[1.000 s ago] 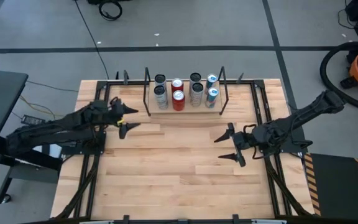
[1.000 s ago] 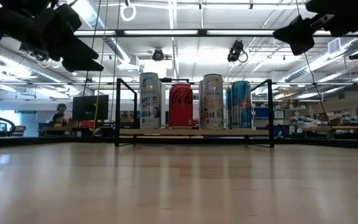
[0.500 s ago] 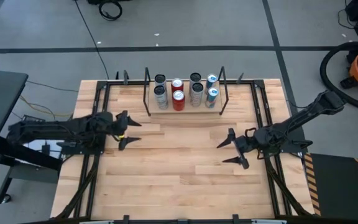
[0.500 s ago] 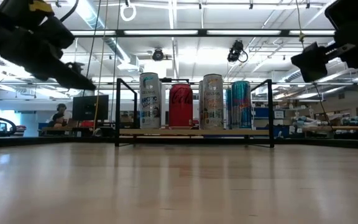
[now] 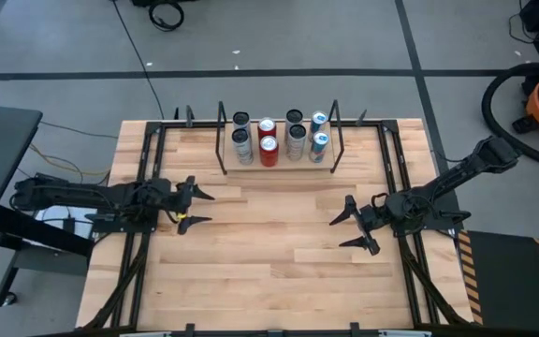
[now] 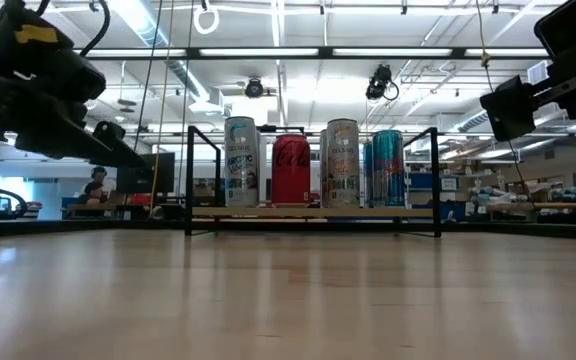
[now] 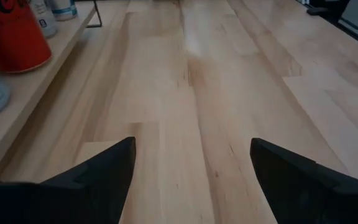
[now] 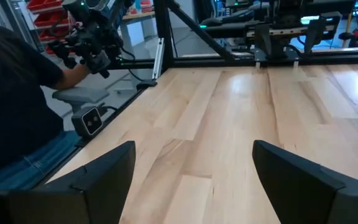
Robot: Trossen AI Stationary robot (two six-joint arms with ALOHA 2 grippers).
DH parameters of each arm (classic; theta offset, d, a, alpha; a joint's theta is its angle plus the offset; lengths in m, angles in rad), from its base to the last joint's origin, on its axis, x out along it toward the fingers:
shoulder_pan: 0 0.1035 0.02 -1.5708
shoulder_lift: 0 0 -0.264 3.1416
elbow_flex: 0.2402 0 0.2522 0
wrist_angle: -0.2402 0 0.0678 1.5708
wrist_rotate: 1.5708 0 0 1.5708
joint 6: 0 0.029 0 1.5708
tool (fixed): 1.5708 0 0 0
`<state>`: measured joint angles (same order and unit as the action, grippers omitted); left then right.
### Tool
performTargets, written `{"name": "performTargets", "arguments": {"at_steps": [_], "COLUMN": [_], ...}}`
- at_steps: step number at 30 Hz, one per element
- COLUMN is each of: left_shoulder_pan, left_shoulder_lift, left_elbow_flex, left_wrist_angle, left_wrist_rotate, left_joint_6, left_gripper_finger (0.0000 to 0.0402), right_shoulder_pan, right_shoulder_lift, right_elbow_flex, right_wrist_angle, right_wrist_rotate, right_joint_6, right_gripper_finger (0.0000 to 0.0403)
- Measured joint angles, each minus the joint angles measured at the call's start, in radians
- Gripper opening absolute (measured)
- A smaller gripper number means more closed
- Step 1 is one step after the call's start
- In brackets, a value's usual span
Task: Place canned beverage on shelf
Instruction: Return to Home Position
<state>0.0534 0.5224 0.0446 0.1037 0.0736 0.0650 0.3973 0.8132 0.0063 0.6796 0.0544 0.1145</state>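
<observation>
Both arms have drawn back from the shelf [image 5: 293, 167] over the last second. The left pincer [image 5: 193, 208] has slid back towards the near edge of the counter [image 5: 269, 271] and dropped lower. The right pincer [image 5: 342, 225] has eased back only a little. Each pincer has its fingers spread wide with nothing between them, and the two wrist views show only bare wood in the gaps.

The shelf stands at the far middle of the counter, its long axis running side to side. Eight cans [image 5: 296, 139] stand upright on it in two rows of four, a red can [image 5: 268, 150] in the second column from the left. No can is left on the counter.

From where the pincers hang, the shelf lies ahead of both and between them: forward and to the right of the left one, forward and to the left of the right one. Both are well apart from its end frames, the left perhaps slightly the nearer. I'd judge the stocking is done and only the retreat remains. Since that path leads away from the shelf, the cans look safe from a knock.
</observation>
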Motion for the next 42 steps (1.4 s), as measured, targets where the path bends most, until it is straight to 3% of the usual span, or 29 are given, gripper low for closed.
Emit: {"name": "performTargets", "arguments": {"at_steps": [13,25,36,42], "left_shoulder_pan": [0.0,0.0,0.0,0.0], "left_shoulder_lift": [0.0,0.0,0.0,0.0], "left_elbow_flex": [-0.036,-0.037,-0.037,-0.037], "left_wrist_angle": [0.028,0.016,0.016,0.016], "left_wrist_rotate": [-0.001,-0.001,-0.001,-0.001], "left_joint_6": [-0.001,-0.027,-0.028,-0.028], "left_gripper_finger": [0.0318,0.0318,0.0318,0.0318], "right_shoulder_pan": [0.0,0.0,0.0,-0.008], "right_shoulder_lift": [0.003,0.003,0.003,0.003], "right_elbow_flex": [0.0,0.0,0.0,0.0], "right_wrist_angle": [-0.05,-0.22,-0.244,-0.318], "right_wrist_rotate": [-0.012,0.0,-0.187,-0.082], "right_joint_6": [-0.003,0.145,-0.126,-0.126], "right_gripper_finger": [0.0332,0.0332,0.0332,0.0332]}}
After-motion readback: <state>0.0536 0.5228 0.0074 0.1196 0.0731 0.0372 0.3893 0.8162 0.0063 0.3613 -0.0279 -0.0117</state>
